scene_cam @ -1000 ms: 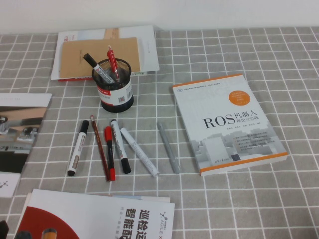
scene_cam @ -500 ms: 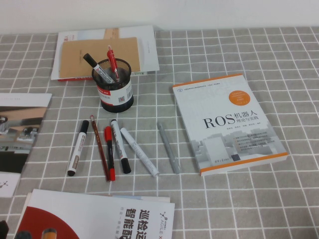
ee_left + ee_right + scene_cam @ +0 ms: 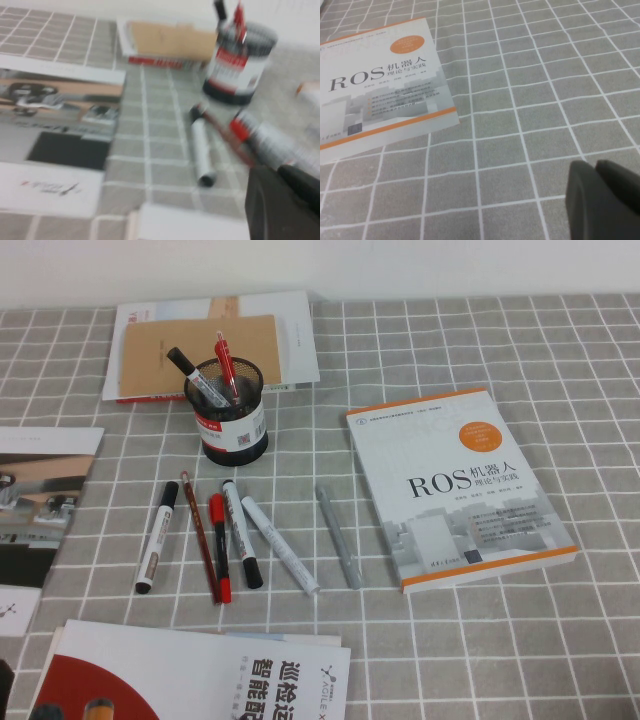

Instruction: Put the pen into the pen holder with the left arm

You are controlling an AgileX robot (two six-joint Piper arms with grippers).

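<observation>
The checked worktop point(image 3: 520, 330) carries the ROS book point(image 3: 458, 485), then the pen holder point(image 3: 231, 410) — a pen point(image 3: 197, 379) already leaning inside. The left end effector point(image 3: 282, 205), closed and empty, is raised over the table, short of the loose markers point(image 3: 242, 533); the right end effector point(image 3: 602, 200) — grip unclear — beside the book.

Table point(image 3: 560, 350) covered in grey cloth with white grid. Lying on it: black mesh pen holder point(image 3: 233, 424) upright at rear left, notebook stack point(image 3: 210, 345) behind it. Row of markers in front: white marker with black cap and end point(image 3: 156, 537), thin brown pen point(image 3: 198, 535), red pen point(image 3: 220, 545), second black-capped pen point(image 3: 241, 532), all-white marker point(image 3: 279, 544), grey pen point(image 3: 339, 536). ROS book point(image 3: 456, 485) to right. Brochures point(image 3: 45, 510) at left edge, booklet point(image 3: 195, 675) at near edge.
</observation>
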